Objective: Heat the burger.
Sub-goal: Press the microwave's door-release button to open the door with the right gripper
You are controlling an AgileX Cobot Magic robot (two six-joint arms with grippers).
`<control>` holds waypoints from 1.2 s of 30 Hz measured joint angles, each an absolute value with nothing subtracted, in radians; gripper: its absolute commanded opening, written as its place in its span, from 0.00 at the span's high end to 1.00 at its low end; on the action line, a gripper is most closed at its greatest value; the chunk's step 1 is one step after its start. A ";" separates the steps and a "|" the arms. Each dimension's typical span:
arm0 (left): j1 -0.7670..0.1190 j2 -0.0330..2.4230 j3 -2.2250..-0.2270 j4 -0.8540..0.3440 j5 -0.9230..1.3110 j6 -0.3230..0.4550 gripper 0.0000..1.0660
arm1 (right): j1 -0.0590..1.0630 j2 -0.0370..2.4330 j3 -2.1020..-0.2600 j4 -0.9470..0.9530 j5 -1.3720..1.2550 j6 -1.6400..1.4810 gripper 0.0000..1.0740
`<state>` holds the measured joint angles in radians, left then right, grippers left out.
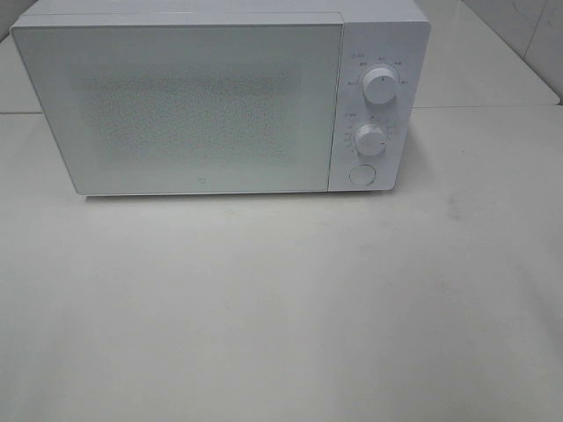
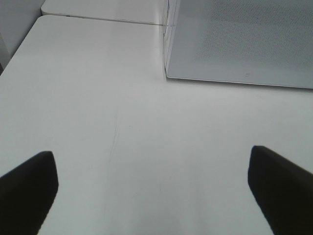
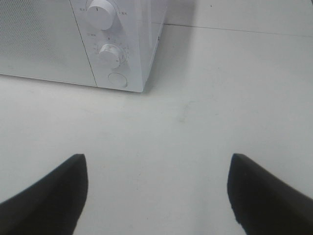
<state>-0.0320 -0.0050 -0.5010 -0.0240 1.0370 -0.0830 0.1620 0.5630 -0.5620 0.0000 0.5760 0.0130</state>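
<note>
While the boxy white microwave [image 1: 220,105] stands shut on the pale counter [image 1: 281,308], left hand [image 2: 151,196] and right hand [image 3: 156,193] hover spread.

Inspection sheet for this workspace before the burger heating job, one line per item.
Surface: white table, faint scuffs, nothing standing in front of the microwave.
Job's things: burger not seen in any view. The microwave stands at the back with its door shut, and the dotted window hides the inside. On its right panel are an upper knob, a lower knob and a round button.
Clutter: nothing seen.
Grippers: left gripper open, holding nothing. Right gripper open, holding nothing. Both are over bare table.
Cables: nothing seen.
Surroundings: tiled wall at the back right.
</note>
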 measured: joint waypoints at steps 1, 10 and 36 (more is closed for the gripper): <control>-0.032 -0.005 -0.501 -0.024 1.037 -0.083 0.08 | 0.162 0.589 -0.562 0.000 0.552 0.013 0.30; -0.032 -0.005 -0.501 -0.024 1.037 -0.083 0.08 | 0.162 0.820 -0.562 0.000 0.339 0.012 0.30; -0.032 -0.005 -0.501 -0.024 1.037 -0.083 0.08 | 0.162 1.364 -0.421 0.035 -0.528 0.022 0.30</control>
